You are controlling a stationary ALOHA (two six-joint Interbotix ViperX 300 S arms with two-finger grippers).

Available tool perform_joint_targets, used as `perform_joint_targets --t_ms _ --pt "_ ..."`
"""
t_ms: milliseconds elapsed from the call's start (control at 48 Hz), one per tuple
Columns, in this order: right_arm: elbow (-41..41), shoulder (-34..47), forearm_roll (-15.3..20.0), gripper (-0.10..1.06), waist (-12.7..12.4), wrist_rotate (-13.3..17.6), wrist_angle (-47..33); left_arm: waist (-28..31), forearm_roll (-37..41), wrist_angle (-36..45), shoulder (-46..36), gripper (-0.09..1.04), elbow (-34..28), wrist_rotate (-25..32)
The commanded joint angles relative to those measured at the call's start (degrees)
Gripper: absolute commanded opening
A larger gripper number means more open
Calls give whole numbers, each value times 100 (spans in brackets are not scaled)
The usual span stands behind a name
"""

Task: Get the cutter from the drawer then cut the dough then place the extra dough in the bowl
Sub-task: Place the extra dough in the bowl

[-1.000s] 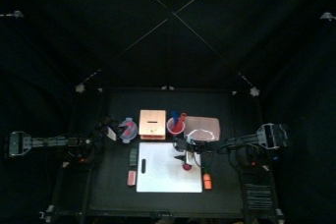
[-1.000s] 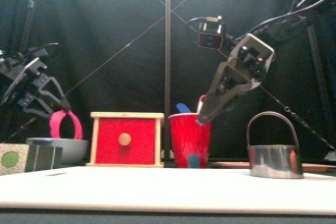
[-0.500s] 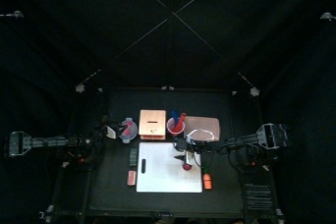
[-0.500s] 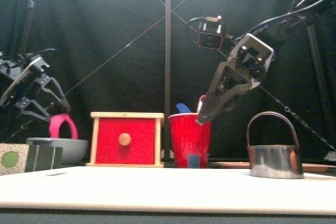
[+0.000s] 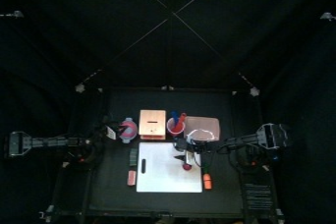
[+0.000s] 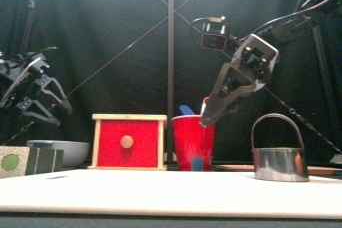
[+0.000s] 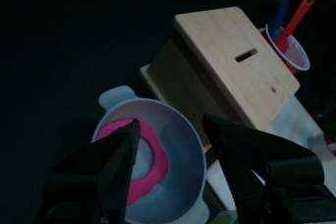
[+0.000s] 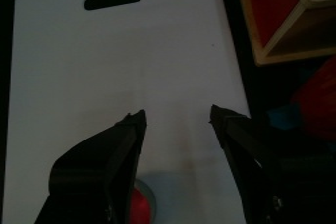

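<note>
The blue-grey bowl (image 7: pixel 178 164) sits left of the wooden box (image 6: pixel 128 142), with a pink dough ring (image 7: pixel 132 141) lying inside it. My left gripper (image 7: pixel 174 130) hangs open above the bowl, holding nothing; it shows high at the left (image 6: pixel 38 87) in the front view. The metal cutter (image 6: pixel 279 160) with its wire handle stands on the cutting board at the right. My right gripper (image 8: pixel 176 116) is open over the white cutting board (image 8: pixel 132 61), and a red dough disc (image 8: pixel 141 208) lies inside the cutter on the board below it. From the front, the right gripper (image 6: pixel 221 97) shows at the red cup's right edge.
A red cup (image 6: pixel 193 142) with a blue and a red toy knife stands right of the box, whose red drawer front (image 6: pixel 128 144) is closed. A small red piece lies at the board's left edge (image 5: pixel 132 177) and an orange one at its right edge (image 5: pixel 207 179).
The pink dough ring stood up above the bowl's rim in the front view; now it has dropped out of sight into the bowl. The arms barely moved.
</note>
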Motion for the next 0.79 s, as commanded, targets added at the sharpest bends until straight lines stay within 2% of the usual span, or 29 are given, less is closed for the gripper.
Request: perform_joint_targets --t_ms 21,104,188,333,542,792 --pt "-202 -185 -26 89 -18 -53 -62 -246 905 -26 18 88 -246 9" --pt "-264 -211 -79 89 -18 -88 -158 -527 1837 -88 18 88 -325 0" --pt "-299 -272 -290 89 -18 -79 -387 -694 2566 -211 35 88 -360 -53" --pt "-264 -396 -501 89 -26 -70 -1020 -923 3331 -501 97 88 -334 -53" --pt "-123 -457 -554 89 -88 -88 -1837 -1028 3577 -765 141 88 -316 -44" --pt "-62 -413 -624 89 -185 -44 -1969 -1090 3577 -765 141 88 -255 -53"
